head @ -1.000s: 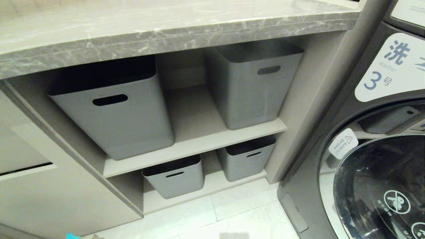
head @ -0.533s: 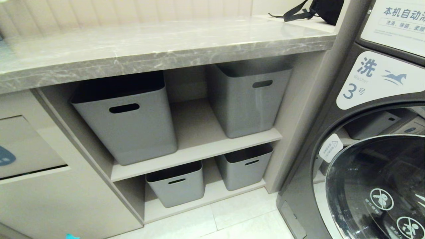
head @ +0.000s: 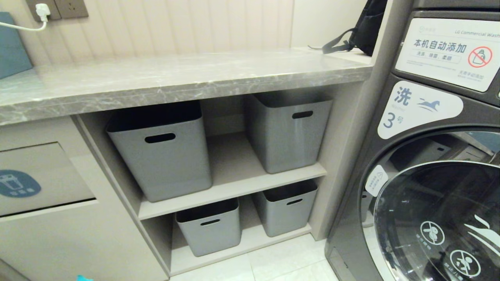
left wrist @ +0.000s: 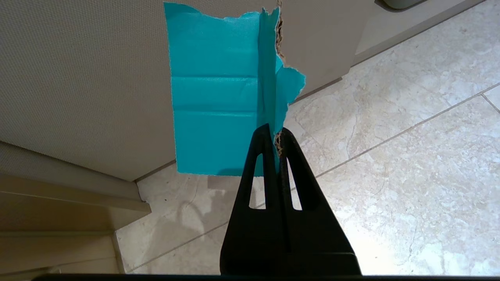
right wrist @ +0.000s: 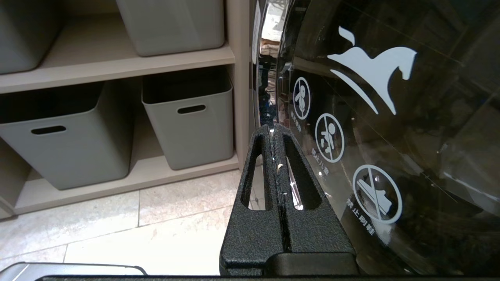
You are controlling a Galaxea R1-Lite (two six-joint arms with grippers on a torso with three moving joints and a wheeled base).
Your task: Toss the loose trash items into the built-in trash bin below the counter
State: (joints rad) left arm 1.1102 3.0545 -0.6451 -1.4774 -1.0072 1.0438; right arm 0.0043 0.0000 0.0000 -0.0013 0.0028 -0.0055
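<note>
My left gripper [left wrist: 274, 130] is shut on a torn, creased piece of teal cardboard [left wrist: 215, 97], pinching it by its ragged edge. It hangs low over the tile floor, in front of a beige cabinet panel [left wrist: 78, 78]. Only a teal tip [head: 84, 278] of it shows at the head view's bottom edge. The built-in trash bin's flap [head: 47, 164] with its blue oval sticker [head: 17, 183] sits at far left under the grey marble counter [head: 175, 82]. My right gripper [right wrist: 274, 128] is shut and empty, parked low beside the washer door. Other trash items are out of view.
Grey storage boxes [head: 164, 160] stand on two open shelves right of the bin. A washer [head: 437, 187] fills the right side. On the counter sit a black bag [head: 365, 31] at the back right and a blue-grey box [head: 11, 43] at far left.
The head view has tilted upward, so the whole scene slid down; the wall, the bag and the bin's sticker came into view. Neither arm has visibly moved.
</note>
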